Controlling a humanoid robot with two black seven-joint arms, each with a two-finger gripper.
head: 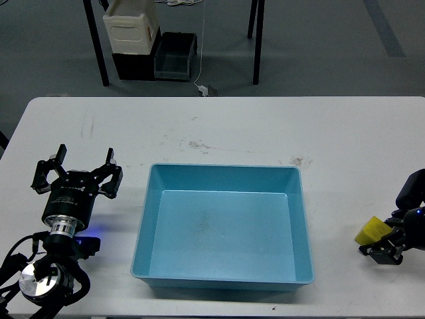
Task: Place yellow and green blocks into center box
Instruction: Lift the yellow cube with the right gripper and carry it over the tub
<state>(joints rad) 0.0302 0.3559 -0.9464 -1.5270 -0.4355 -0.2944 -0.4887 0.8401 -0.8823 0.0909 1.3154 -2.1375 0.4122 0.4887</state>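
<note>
A yellow block (368, 231) lies on the white table (232, 126) at the far right. My right gripper (382, 251) is right against the block's lower right side and covers part of it; it is dark and small, and I cannot tell whether its fingers have closed on the block. The blue center box (222, 282) stands empty in the middle of the table. My left gripper (79, 167) is open and empty, to the left of the box. No green block is in view.
The table's front edge runs close below the box and both arms. Beyond the far edge, on the floor, are black table legs (97, 46), a cream container (129, 26) and a dark bin (174, 56).
</note>
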